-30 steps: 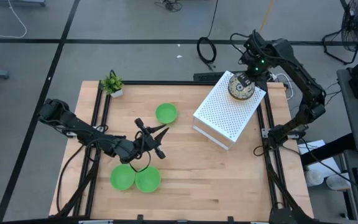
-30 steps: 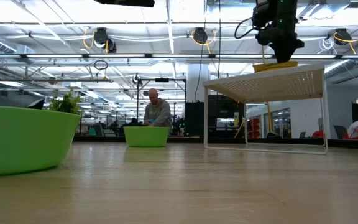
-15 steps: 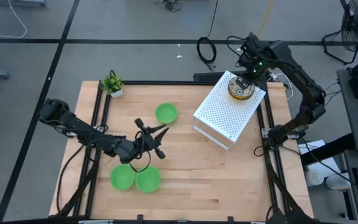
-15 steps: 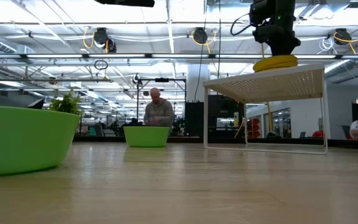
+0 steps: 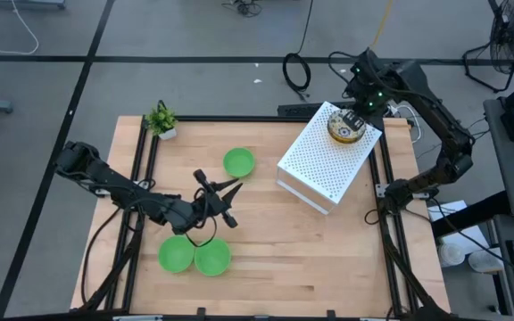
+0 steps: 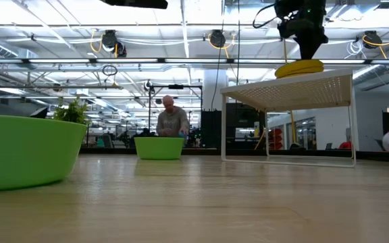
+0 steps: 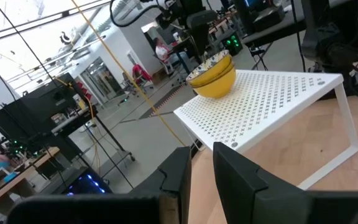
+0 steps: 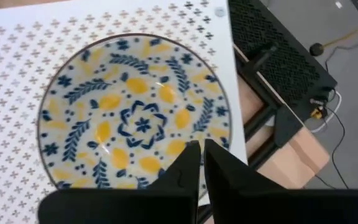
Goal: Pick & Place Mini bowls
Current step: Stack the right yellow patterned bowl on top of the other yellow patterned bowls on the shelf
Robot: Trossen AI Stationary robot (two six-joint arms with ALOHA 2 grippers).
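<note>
A cream bowl with a blue and yellow pattern (image 8: 135,118) sits upright on the white perforated shelf (image 5: 328,165) at the table's far right. From the side (image 6: 299,67) it shows yellow. My right gripper (image 8: 201,146) is shut and points down at that bowl's rim on the far-right side (image 5: 355,114). Three plain green bowls rest on the tabletop: one at mid-table (image 5: 238,162) and two side by side near the front (image 5: 176,254) (image 5: 212,258). My left gripper (image 5: 230,203) stays level between them, its fingers (image 7: 178,174) a narrow gap apart with nothing in it. My right gripper's shut fingertips (image 6: 309,55) stand right above the patterned bowl's rim (image 8: 219,134), coming from above. I cannot tell whether they touch it. The bowl rests nested in another yellow bowl on the shelf.
A small potted plant (image 5: 161,119) stands at the table's far left corner. Black rails (image 5: 386,223) run along the table's sides. Bare wood lies between the shelf and the front edge. A person (image 6: 171,121) sits in the room beyond the far edge.
My right gripper has shut, drawn up off the patterned bowl and shifted a little toward the table's far right corner. The bowl stays upright on the shelf, and its whole side now shows in the low view.
</note>
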